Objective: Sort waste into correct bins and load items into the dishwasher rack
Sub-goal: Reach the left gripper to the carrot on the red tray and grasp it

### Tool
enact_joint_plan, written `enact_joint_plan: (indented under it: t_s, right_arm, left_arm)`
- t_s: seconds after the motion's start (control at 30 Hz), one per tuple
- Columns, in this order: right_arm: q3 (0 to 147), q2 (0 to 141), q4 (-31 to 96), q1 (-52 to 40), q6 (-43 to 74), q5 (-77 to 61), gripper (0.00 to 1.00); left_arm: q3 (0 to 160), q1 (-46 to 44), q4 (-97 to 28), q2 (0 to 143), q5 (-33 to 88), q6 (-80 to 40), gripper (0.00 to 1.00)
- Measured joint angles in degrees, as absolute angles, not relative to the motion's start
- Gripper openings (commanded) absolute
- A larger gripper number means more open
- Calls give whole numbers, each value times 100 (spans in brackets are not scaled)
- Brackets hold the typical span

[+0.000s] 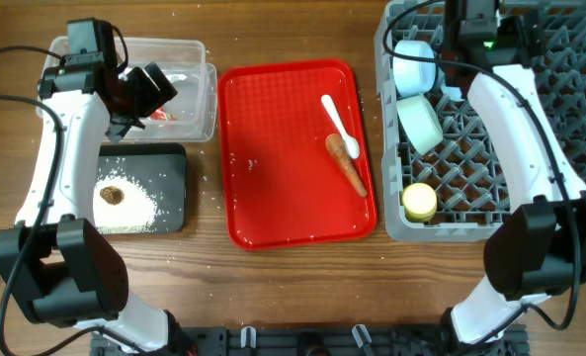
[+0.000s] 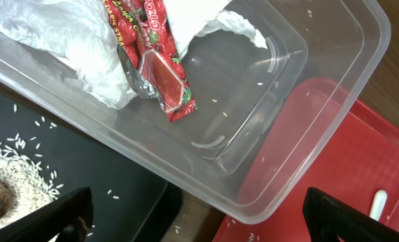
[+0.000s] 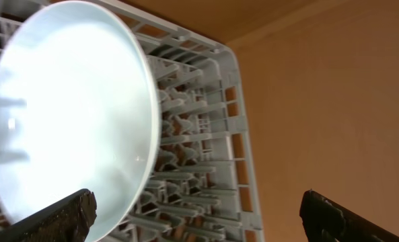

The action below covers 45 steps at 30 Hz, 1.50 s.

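Overhead, the left gripper [image 1: 146,91] hangs over the clear plastic tub [image 1: 202,104] at the upper left of the frame. The right arm reaches over the grey dishwasher rack [image 1: 554,89] at the upper right, its gripper hidden under its own wrist in this view. In the left wrist view the two dark fingers [image 2: 61,216] sit in the bottom corners, spread wide with nothing between them. Above them in that view, the tub holds the crumpled white napkin [image 2: 71,47] at the upper left, with the small red snack wrapper [image 2: 162,74] lying against it, and a few stray rice grains dot the tub's floor. Just below the tub overhead, the black tray [image 1: 169,168] carries a heap of white rice [image 1: 134,213] with the small brown food lump [image 1: 112,195] on top. The red serving tray [image 1: 273,168] fills the centre; on its right half the white plastic spoon [image 1: 339,124] lies touching the upper end of the orange-brown stick [image 1: 347,166]. Along the rack's left side sit two pale blue bowls [image 1: 414,64] [image 1: 423,124] tipped on their sides and, at the lower left corner, the yellow cup [image 1: 419,201]. In the right wrist view the right gripper [image 3: 196,208] has its fingers [image 3: 58,216] far apart and empty. The pale blue round plate [image 3: 64,121] stands on edge among the pegs at the left of that frame, its rim just above the left finger.
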<state>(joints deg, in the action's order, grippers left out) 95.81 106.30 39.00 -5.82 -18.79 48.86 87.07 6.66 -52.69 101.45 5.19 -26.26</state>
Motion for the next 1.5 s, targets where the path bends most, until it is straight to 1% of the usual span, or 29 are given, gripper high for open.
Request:
enact_joint_plan:
  t_s: [0.13, 0.23, 0.37, 0.43, 0.5, 0.6, 0.63, 0.67, 0.7, 0.73, 0.77, 0.83, 0.9, 0.97, 1.0, 1.03, 1.1, 1.17, 1.27, 1.37, 1.5]
  right_arm:
    - [9568, 10453, 4560, -797, -1251, 4436, 100]
    - [9570, 9911, 4921, -1037, -980, 2751, 100]
    - [9572, 9629, 4838, -1188, -878, 84, 100]
    - [9572, 9677, 4875, -1186, -814, -790, 98]
    - [9572, 9745, 5122, -1186, -676, -1321, 94]
    - [9572, 9845, 5537, -1186, -574, -1603, 87]
    - [9572, 9872, 5747, -1186, -537, -1664, 84]
    - [9570, 9878, 5835, -1186, -515, -1688, 84]
    - [9570, 9878, 5953, -1186, -499, -1710, 85]
    - [9570, 9878, 5988, -1186, -473, -1721, 85]
    - [9570, 9878, 5966, -1166, -399, -1758, 85]
    - [9570, 9878, 5867, -1070, -217, -1800, 85]
    - [9572, 9854, 5739, -786, 38, -1780, 86]
    - [9570, 9730, 5741, -375, 283, -1691, 87]
    - [9572, 9631, 5749, -154, 362, -1649, 88]
    - [9570, 9448, 5776, 141, 456, -1601, 89]
    - [9570, 9115, 5830, 528, 523, -1538, 89]
    - [9572, 8886, 5961, 687, 543, -1535, 89]
    - [9572, 8805, 6110, 718, 558, -1518, 89]
    - [9572, 8805, 6219, 718, 561, -1516, 89]
    - [9572, 8805, 6383, 718, 561, -1516, 89]
  left_arm:
    - [8707, 666, -5266, 10145, 519, -2624, 100]
    - [8707, 666, -5264, 10145, 519, -2624, 100]
    - [8707, 666, -5251, 10145, 519, -2626, 100]
    - [8707, 666, -5111, 10145, 545, -2626, 100]
    - [8707, 666, -5118, 10145, 591, -2626, 100]
    - [8707, 666, -5188, 10145, 657, -2626, 100]
    - [8707, 666, -5196, 10145, 770, -2622, 91]
    - [8707, 666, -5205, 10145, 897, -2589, 84]
    - [8707, 648, -5212, 10145, 1090, -2429, 85]
    - [8707, 607, -5234, 10145, 1291, -2244, 98]
    - [8707, 495, -5282, 10145, 1426, -2132, 100]
    - [8707, -75, -5343, 10145, 1610, -1988, 99]
    - [8707, -812, -5312, 10145, 1538, -2196, 99]
    - [8707, -1671, -5175, 10145, 1223, -2543, 99]
    - [8707, -1750, -5151, 10145, 1160, -2683, 98]
    - [8705, -2381, -4947, 10147, 814, -2930, 98]
    - [8707, -2902, -4617, 10250, 552, -3291, 95]
    - [8707, -3210, -4412, 10551, 425, -3601, 94]
    - [8707, -3422, -4049, 11183, 344, -3874, 93]
    - [8707, -3677, -3859, 11736, 281, -3979, 93]
    - [8707, -3809, -3782, 12051, 281, -3983, 91]
